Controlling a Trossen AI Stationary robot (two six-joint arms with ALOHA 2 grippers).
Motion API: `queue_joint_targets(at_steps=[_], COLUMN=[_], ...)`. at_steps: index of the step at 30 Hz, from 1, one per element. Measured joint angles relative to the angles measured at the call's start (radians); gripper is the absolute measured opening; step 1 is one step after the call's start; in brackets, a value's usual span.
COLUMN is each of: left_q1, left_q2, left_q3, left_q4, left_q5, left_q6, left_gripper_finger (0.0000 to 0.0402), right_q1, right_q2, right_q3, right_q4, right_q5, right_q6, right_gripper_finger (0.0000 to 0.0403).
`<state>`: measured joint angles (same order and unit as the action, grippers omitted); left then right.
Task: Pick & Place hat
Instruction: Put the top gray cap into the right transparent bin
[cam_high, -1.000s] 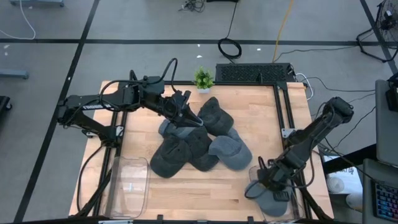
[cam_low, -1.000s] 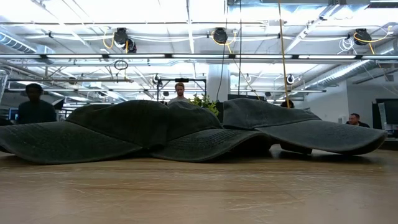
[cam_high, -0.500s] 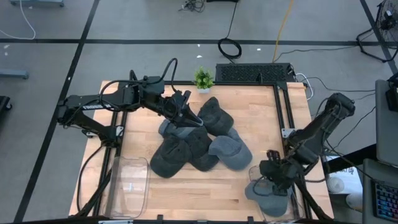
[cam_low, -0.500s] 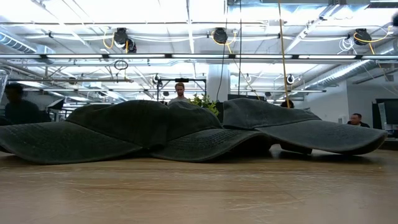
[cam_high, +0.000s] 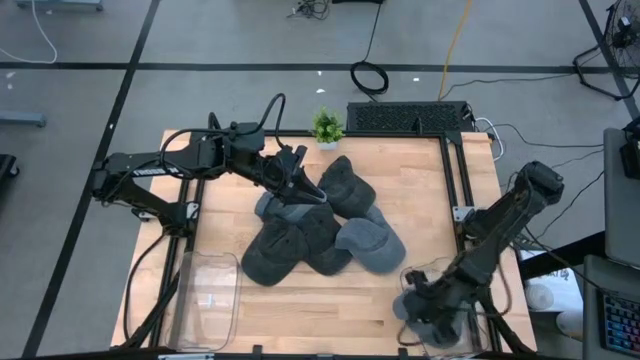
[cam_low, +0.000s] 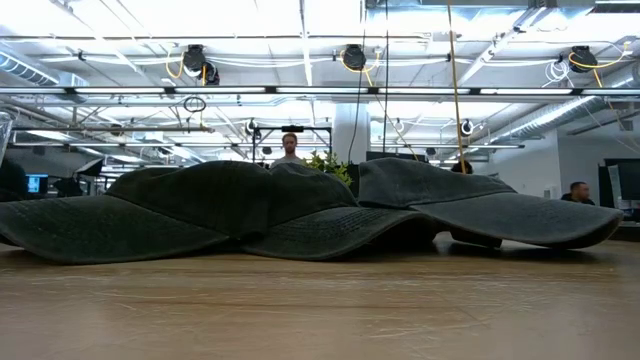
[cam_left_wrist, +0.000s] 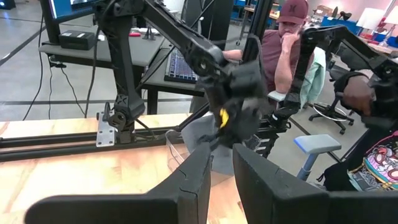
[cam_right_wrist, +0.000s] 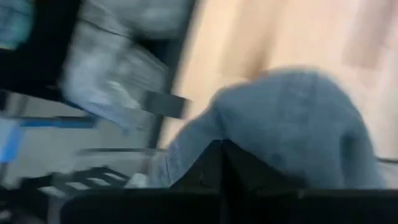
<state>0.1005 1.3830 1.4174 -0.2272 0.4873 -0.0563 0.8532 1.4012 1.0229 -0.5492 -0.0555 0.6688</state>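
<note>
Since half a second ago the right arm has swung left and toward the front edge of the wooden table (cam_high: 420, 180), so the right gripper (cam_high: 432, 306) now sits at the front right corner over a blue-grey hat (cam_high: 425, 320) lying in a clear bin (cam_high: 412, 275) there; before, it hovered a little farther back and to the right. In the right wrist view, blurred by motion, its fingers (cam_right_wrist: 214, 168) stand nearly together against the hat's cloth, and I cannot tell whether they grip it. At the table's middle, the heap of dark hats (cam_high: 320, 225) lies as it did. Over the heap's back left edge, the left gripper (cam_high: 300, 185) has not shifted, its fingers (cam_left_wrist: 202, 177) only a narrow slot apart with nothing between them. Another clear bin (cam_high: 207, 295) stands at the front left, and a small green plant (cam_high: 326, 126) at the back edge.
</note>
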Motion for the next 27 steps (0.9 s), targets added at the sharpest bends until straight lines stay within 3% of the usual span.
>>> queue_joint_targets(at_steps=[11,20,27], left_q1=[0.0,0.0,0.0], left_q2=[0.0,0.0,0.0], left_q3=[0.0,0.0,0.0], left_q4=[0.0,0.0,0.0], left_q5=[0.0,0.0,0.0], left_q6=[0.0,0.0,0.0], left_gripper_finger=[0.0076,0.0076,0.0076], right_q1=[-0.041,-0.059,-0.019], right_q2=[-0.031,-0.031,-0.129], right_q3=[0.019,-0.042,0.068], right_q4=[-0.338,-0.353,-0.332], right_q5=[0.003,0.038,0.191], right_q6=[0.198,0.184,0.115], right_gripper_finger=[0.0,0.0,0.0])
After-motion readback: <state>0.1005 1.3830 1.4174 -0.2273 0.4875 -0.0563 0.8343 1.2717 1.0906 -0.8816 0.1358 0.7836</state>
